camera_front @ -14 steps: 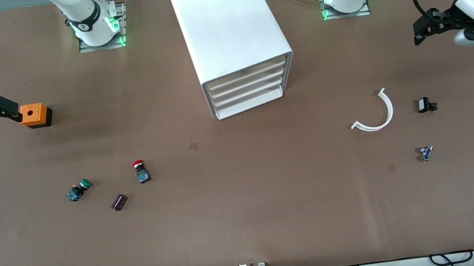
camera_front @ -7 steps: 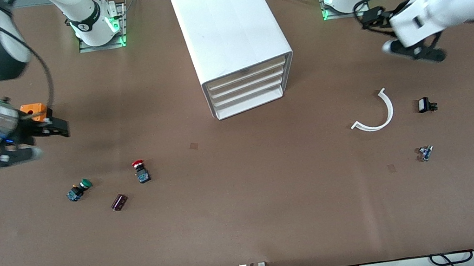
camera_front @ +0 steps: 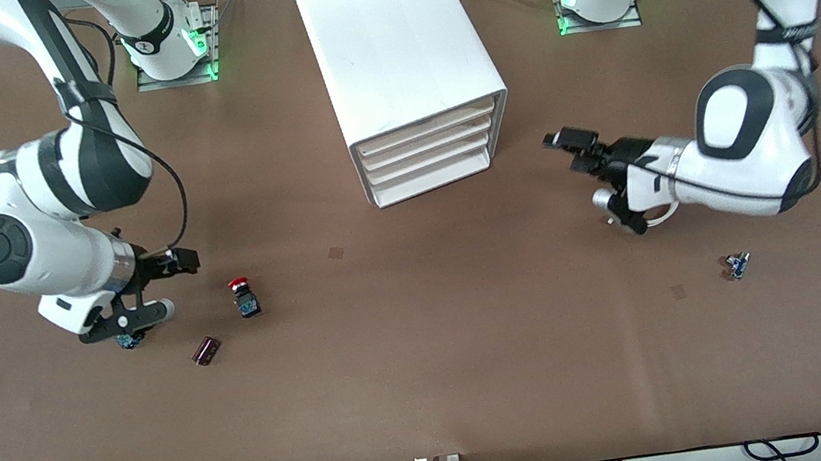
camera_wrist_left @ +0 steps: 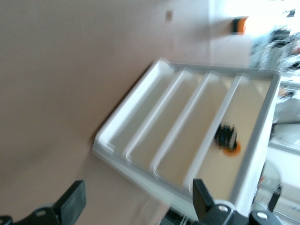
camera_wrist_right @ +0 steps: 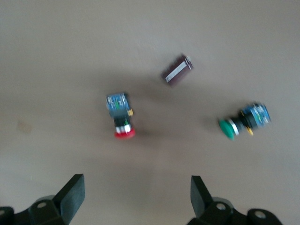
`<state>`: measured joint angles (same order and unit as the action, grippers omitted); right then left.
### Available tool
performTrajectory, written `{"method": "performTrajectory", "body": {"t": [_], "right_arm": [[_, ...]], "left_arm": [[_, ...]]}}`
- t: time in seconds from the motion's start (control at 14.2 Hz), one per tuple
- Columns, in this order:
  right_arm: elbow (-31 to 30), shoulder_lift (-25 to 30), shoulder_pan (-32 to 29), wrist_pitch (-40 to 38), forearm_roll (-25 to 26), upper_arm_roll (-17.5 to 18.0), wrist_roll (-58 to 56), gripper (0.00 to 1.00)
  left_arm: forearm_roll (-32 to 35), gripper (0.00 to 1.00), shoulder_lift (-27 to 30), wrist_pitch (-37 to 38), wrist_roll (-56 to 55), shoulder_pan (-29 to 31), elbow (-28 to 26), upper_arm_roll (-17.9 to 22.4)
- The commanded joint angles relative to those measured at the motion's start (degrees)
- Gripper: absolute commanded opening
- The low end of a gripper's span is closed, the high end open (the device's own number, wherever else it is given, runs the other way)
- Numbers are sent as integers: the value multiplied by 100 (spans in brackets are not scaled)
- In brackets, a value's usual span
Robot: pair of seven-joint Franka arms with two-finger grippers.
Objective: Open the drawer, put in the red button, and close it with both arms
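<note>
While all four shallow white plastic tray drawers sit flush in the boxy white cabinet (camera_front: 405, 60), nothing of the task counts as done: second drawer from the top (camera_front: 423, 142) not yet pulled, tiny push-button switch with red round cap, black body and blue base (camera_front: 244, 296) lying on the brown counter (camera_front: 432, 374), toward the right arm's end and nearer the front camera than the cabinet.

Left pincer (camera_front: 585, 155) hanging over bare counter beside the cabinet's front, toward the left arm's end, jaws spread wide and empty, pointed at the drawer fronts in the left wrist view (camera_wrist_left: 187, 140). Judged to be lining up for the pull.

Right pincer (camera_front: 143, 291) high over the counter just beside the red switch, jaws wide, holding nothing; red cap (camera_wrist_right: 123, 123) between the black fingers (camera_wrist_right: 72, 190) in the right wrist view. Like switch with green cap (camera_wrist_right: 243, 122) close by, mostly hidden under the right pincer from the front; dark maroon block (camera_front: 206, 350) nearer the front camera than both.

Still to do, by this reading: opening the drawer, picking up the red switch, dropping it in, pushing shut with both arms.
</note>
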<state>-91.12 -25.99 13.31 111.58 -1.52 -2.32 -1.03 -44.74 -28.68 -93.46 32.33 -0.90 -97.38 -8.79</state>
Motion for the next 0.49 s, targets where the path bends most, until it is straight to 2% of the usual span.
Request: {"method": "performTrajectory", "body": {"t": [0.0,0.21,0.42], "right_arm": [[357,-563,311,468,-85,-32,-64,100],[507,-1108,321,890,-94,81,-142,100],[507,-1540,321,1348,-94,118,-598,100]], "left_arm": [[-736,100,74,-594,431,-24,-570,-254],[-887,100,82,-962,511,-77,-1089,-632],[-887,94,100,-1910,783,-51,-1651,-1211]]}}
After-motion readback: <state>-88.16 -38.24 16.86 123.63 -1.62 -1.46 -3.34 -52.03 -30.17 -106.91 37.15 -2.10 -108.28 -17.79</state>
